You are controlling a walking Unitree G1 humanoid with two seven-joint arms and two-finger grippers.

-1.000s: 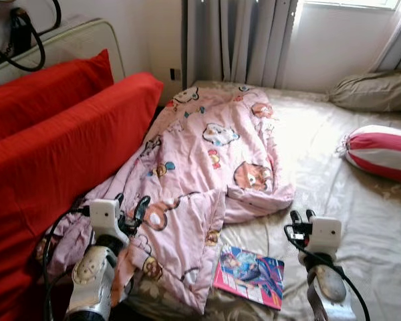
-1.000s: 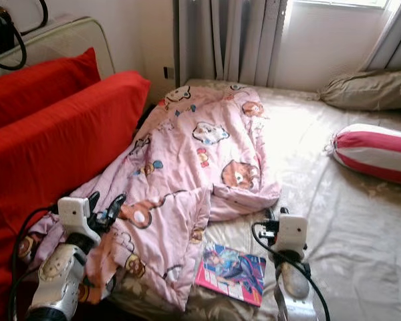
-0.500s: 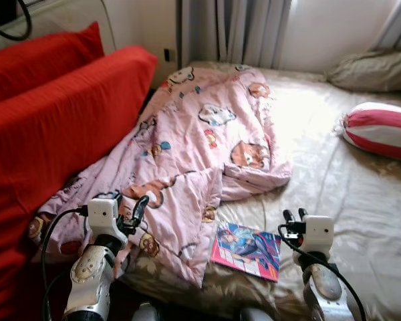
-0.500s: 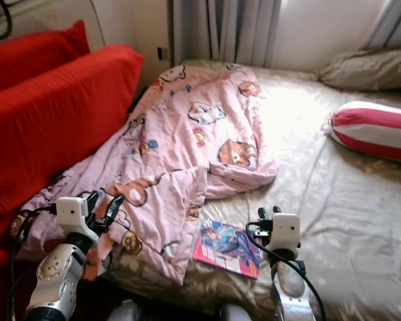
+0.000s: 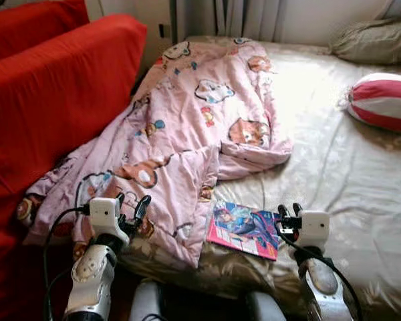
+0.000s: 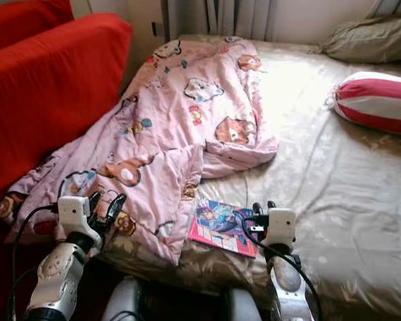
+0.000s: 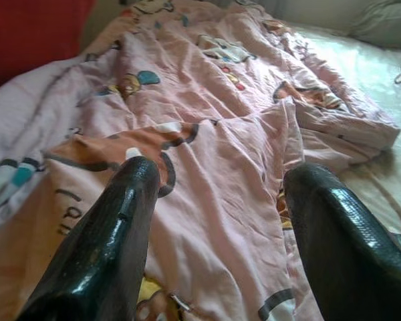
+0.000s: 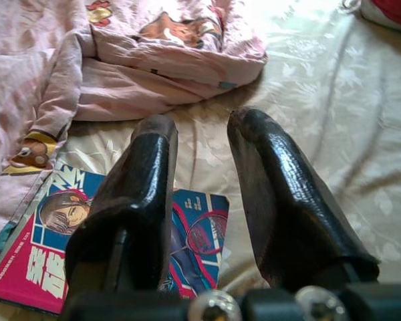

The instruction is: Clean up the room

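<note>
A crumpled pink cartoon-print blanket (image 5: pixel 194 127) lies across the left half of the bed, its lower edge hanging over the near side. A colourful magazine (image 5: pixel 244 229) lies flat on the beige sheet (image 5: pixel 334 174) just right of the blanket's corner. My left gripper (image 5: pixel 131 202) hovers open over the blanket's near edge, and the blanket (image 7: pixel 220 127) spreads out beyond its fingers. My right gripper (image 5: pixel 289 209) stands open just right of the magazine (image 8: pixel 47 267), with nothing between its fingers.
A red sofa back or cushions (image 5: pixel 53 87) run along the bed's left side. A red-and-white striped bolster (image 5: pixel 384 100) and a grey-green pillow (image 5: pixel 374 40) lie at the far right. Curtains hang behind the bed.
The whole view has tipped down and come closer to the bed, so the camera moved. Both grippers have moved lower but keep the same opening.
</note>
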